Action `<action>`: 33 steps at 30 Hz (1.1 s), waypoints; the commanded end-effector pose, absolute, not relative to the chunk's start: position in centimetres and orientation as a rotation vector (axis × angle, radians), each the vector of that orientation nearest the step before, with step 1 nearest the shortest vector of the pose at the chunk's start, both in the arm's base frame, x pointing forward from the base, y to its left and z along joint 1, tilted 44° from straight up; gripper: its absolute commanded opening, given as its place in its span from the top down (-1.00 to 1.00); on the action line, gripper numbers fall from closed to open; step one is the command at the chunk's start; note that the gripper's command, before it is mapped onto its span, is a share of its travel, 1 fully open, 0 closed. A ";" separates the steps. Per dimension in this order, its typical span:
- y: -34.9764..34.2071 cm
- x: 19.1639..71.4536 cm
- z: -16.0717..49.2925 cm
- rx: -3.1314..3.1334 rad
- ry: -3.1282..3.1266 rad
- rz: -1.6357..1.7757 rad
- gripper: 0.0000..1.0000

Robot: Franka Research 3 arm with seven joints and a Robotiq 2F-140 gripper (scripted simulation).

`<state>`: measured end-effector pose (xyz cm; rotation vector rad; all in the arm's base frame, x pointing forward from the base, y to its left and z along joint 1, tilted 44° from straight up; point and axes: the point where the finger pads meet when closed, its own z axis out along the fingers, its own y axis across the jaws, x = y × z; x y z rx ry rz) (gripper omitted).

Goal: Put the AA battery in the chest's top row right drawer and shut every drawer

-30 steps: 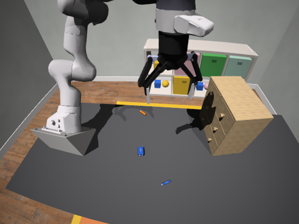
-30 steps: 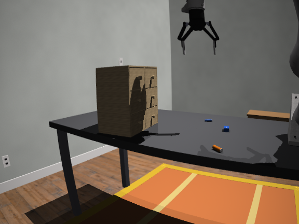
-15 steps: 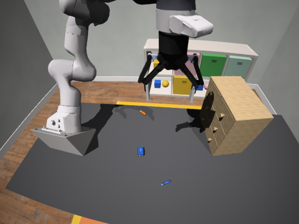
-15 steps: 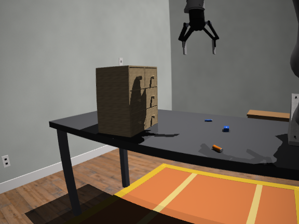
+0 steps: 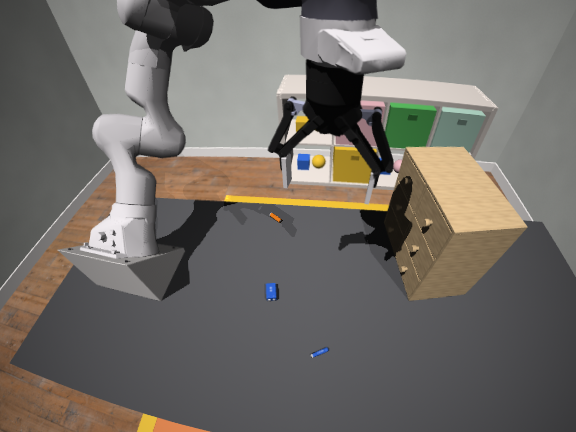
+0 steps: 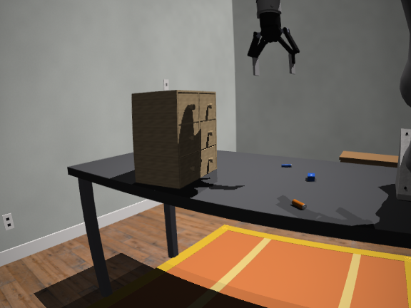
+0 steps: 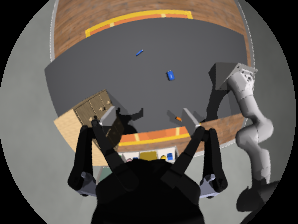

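In the top view, left to right: the blue block (image 5: 271,291) (image 6: 311,177) (image 7: 170,75) lies on the table (image 5: 210,345) (image 6: 246,160) (image 7: 130,35), with the orange cell (image 5: 275,217) (image 6: 299,204) (image 7: 178,119) at its 12 o'clock. The slim blue cell (image 5: 320,352) (image 6: 286,165) (image 7: 139,52), by its proportions probably the AA battery, lies at the block's 5 o'clock, well apart from it. The fingers (image 5: 327,194) (image 6: 274,74) are at the block's 1 o'clock, high over the table, wide open and holding nothing.

The chest (image 5: 465,190) (image 6: 155,139) (image 7: 70,125) stands upright at 2 o'clock. Its visible drawers look shut, the top right drawer (image 5: 434,215) (image 6: 207,101) (image 7: 89,114) included.

So nothing of the final result is in place: opening that drawer, fetching the battery, dropping it in and shutting up all remain. Pale marks show on the blue block and blue cell, too small to read; I can make out no brand.
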<state>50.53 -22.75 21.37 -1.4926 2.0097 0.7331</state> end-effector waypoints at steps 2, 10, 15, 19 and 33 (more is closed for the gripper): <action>-22.6 50.7 21.7 -1.326 2.161 0.807 -1.00; -22.6 50.7 21.8 -1.223 2.244 0.845 -1.00; -22.6 50.8 21.8 -1.137 2.308 0.874 -1.00; -22.6 50.8 21.8 -1.068 2.356 0.897 -1.00; -22.7 50.8 21.9 -0.863 2.483 0.957 -1.00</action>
